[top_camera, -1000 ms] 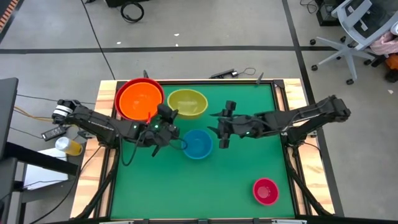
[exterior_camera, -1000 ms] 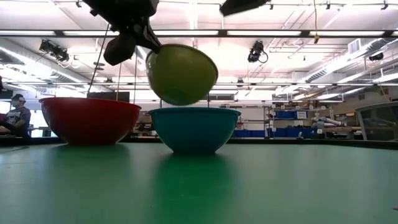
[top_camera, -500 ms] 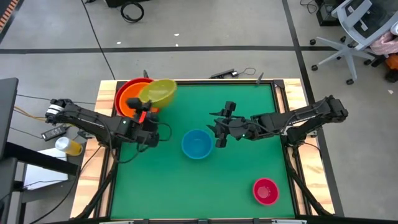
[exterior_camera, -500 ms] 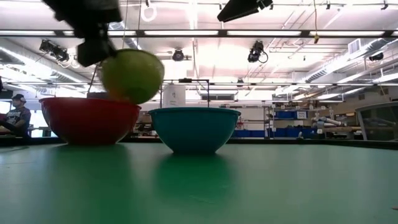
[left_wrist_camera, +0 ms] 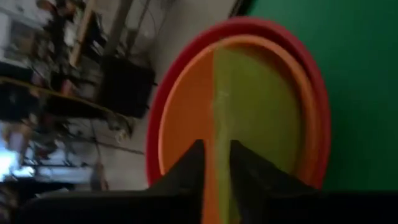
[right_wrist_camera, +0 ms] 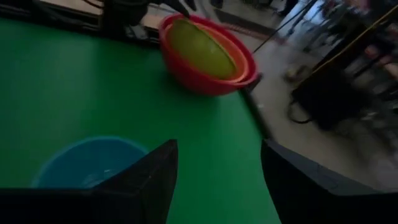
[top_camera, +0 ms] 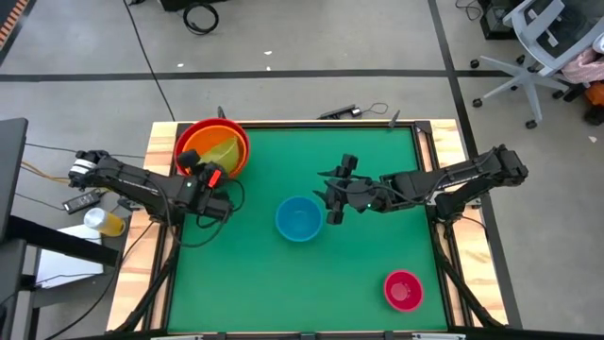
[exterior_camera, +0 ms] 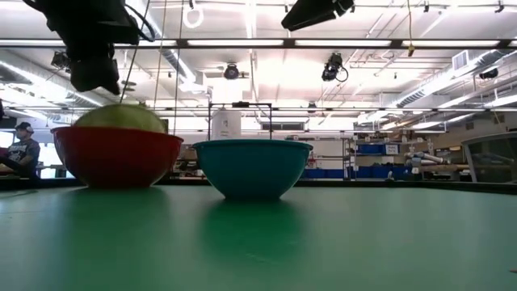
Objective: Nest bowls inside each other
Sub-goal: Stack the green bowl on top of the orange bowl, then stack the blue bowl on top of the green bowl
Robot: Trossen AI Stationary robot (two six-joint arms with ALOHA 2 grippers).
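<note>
At the table's far left corner a red bowl (top_camera: 181, 142) holds an orange bowl (top_camera: 195, 151), and a yellow bowl (top_camera: 225, 151) lies tipped inside the orange one. The yellow bowl's rounded outer side faces up (exterior_camera: 121, 117). My left gripper (top_camera: 209, 173) hangs just above the stack's near side, its fingers (left_wrist_camera: 198, 155) a narrow gap apart. In the low view light shows between it and the yellow bowl. A blue bowl (top_camera: 299, 218) stands at mid-table. My right gripper (top_camera: 331, 200) hovers open to the right of the blue bowl.
A small pink bowl (top_camera: 403, 289) stands near the table's near right corner. Bare green mat (top_camera: 283, 283) lies between the stack, the blue bowl and the pink one. A bottle (top_camera: 104, 222) sits off the table's left edge.
My left gripper has carried the yellow bowl from beyond the blue bowl toward the table's far left corner, rolling its wrist and tipping the bowl. The yellow bowl, first hanging from the fingers, now lies tipped in the orange bowl, clear of them.
</note>
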